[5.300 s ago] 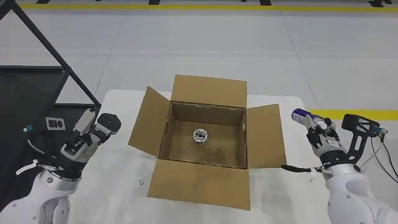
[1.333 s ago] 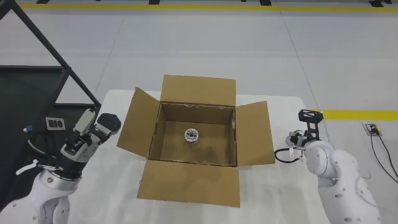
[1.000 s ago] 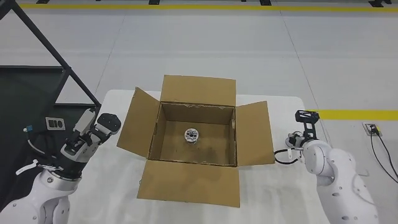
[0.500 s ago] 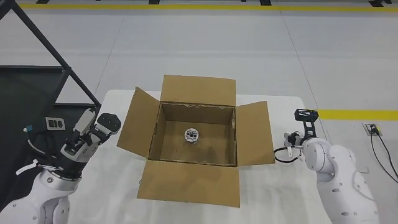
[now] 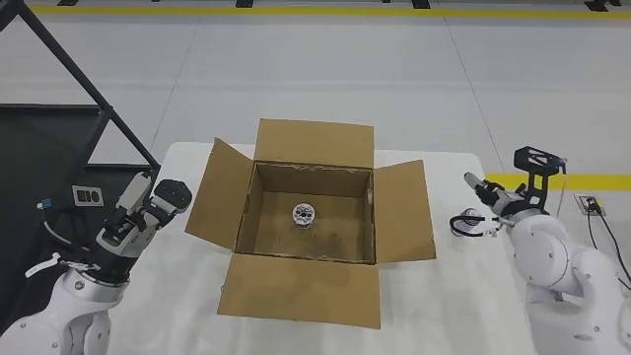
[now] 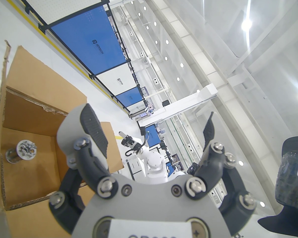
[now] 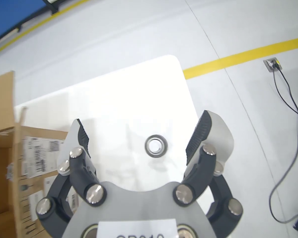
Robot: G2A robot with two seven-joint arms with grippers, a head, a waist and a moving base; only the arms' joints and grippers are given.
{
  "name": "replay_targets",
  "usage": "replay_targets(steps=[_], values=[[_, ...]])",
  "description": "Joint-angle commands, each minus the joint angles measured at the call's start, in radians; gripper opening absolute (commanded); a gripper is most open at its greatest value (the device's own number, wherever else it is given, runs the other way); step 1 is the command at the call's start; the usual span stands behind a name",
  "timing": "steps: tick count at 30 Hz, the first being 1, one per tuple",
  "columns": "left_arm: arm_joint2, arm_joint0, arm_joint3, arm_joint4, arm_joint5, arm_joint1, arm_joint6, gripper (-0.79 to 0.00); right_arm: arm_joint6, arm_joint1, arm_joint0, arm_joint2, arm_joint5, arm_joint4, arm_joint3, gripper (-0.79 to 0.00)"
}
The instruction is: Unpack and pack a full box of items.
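Left of the open brown cardboard box (image 5: 301, 294), the left end effector (image 6: 149, 122) is hanging with fingers spread wide — empty. A small round metal part (image 5: 305, 215) is sitting on the box's floor. Right of the box, a silver metal ring (image 7: 156, 145) is lying on the white table (image 5: 187, 286), with the right end effector (image 7: 142, 131) hovering over it — open, gripping nothing.
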Motion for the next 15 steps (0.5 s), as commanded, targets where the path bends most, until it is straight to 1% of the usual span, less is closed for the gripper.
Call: replay_targets(steps=[1,4,8,11,15], values=[[0.0,0.006,-0.007,-0.002,-0.004,0.0,0.007,0.0,-0.019,-0.002,-0.031,-0.005,-0.031,0.044,-0.101,0.0],[-0.011,0.013,-0.012,-0.004,-0.015,0.0,0.027,0.0,-0.032,-0.003,-0.073,-0.035,-0.105,0.095,-0.221,0.0],[-0.04,0.024,-0.015,-0.016,-0.027,0.0,0.053,0.0,-0.024,-0.003,-0.098,-0.132,-0.184,0.061,-0.327,0.0],[-0.067,0.035,-0.012,-0.031,-0.033,0.0,0.071,0.0,0.01,-0.004,-0.079,-0.226,-0.241,0.032,-0.347,0.0],[-0.104,0.056,-0.003,-0.054,-0.042,0.0,0.087,0.0,0.066,-0.013,-0.007,-0.377,-0.267,-0.053,-0.3,0.0]])
